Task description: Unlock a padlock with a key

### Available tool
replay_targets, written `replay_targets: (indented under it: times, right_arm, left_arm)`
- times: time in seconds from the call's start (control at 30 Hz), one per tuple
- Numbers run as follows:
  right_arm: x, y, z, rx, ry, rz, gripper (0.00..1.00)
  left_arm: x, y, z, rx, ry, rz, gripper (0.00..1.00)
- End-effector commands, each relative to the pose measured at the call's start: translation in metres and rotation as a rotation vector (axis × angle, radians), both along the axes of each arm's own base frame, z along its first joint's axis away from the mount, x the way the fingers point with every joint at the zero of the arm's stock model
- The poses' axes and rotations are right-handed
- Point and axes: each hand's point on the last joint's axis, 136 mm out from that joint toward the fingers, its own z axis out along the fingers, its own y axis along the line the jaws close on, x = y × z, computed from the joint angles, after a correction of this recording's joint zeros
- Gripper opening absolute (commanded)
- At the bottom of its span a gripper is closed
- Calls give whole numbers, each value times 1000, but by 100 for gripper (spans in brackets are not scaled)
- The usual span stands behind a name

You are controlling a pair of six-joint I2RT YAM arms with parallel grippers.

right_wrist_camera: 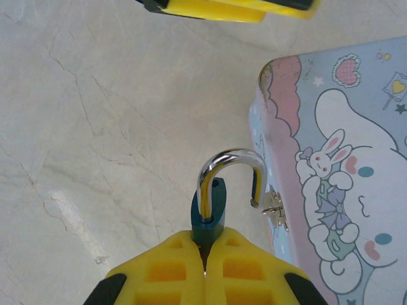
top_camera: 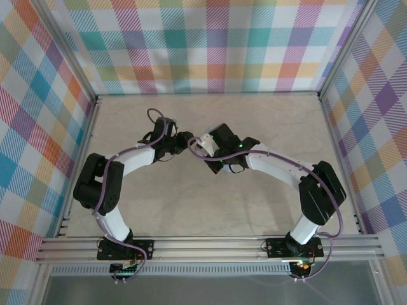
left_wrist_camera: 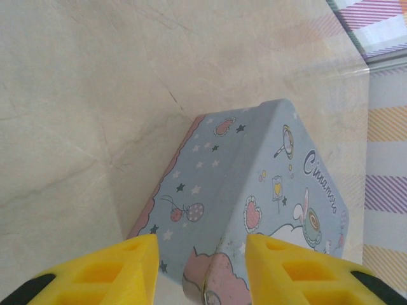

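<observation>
- You are looking at the padlock (right_wrist_camera: pixel 208 216) in the right wrist view. It is sitting just to the left of the cartoon tin (right_wrist_camera: pixel 343 190), level with the tin's near left edge.
- Its dark teal body is pointing down into the right gripper (right_wrist_camera: pixel 205 244). The yellow fingers (right_wrist_camera: pixel 175 267) are pressing together on that body, so the right gripper is gripping the lock.
- The silver shackle (right_wrist_camera: pixel 232 165) is arching upward out of the body. One leg is sitting in the body, and the other is hanging free with its tip out in the air.
- That free tip is hovering just beside the tin's small metal clasp (right_wrist_camera: pixel 275 206) — you cannot tell whether the two are touching.
- The tin is lying flat on the pale marble table (right_wrist_camera: pixel 95 127), with its lid and the white long-eared character facing up.
- Beyond the tin's far left corner, the left gripper (right_wrist_camera: pixel 222 7) is showing as a yellow bar at the top edge of the right wrist view.
- In the left wrist view, the left gripper (left_wrist_camera: pixel 202 248) is holding its yellow fingers (left_wrist_camera: pixel 114 270) apart — they are open. One corner of the tin (left_wrist_camera: pixel 254 184) is lying in the gap between them, and you cannot tell whether either finger is touching it.
- From above, the left gripper (top_camera: pixel 184 141) and the right gripper (top_camera: pixel 198 145) are meeting near the middle of the table (top_camera: pixel 210 203), tip to tip.
</observation>
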Motion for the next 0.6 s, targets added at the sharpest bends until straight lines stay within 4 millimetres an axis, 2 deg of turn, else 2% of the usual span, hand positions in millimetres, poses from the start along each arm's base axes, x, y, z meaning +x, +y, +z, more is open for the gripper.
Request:
replay_targets:
  times: [0.0,0.17,0.3,0.43,0.57]
  right_arm:
    - [-6,0,11,44,-6,-16,0]
    - [-10,-15,27,84,-2,-96,0]
    - [-11,-37,36,103,18,-186,0]
    - [-5,-76,41,122,57,-340,0]
    - [2,-124,31,81,101,-527,0]
  left_arm:
    - [-7,12,10,36,-22,16,43]
    - [-21,24,18,83,-40,26,48]
    - [-33,35,22,136,-48,21,50]
    - [-45,48,26,189,-64,35,56]
    - [-53,56,27,225,-70,35,59]
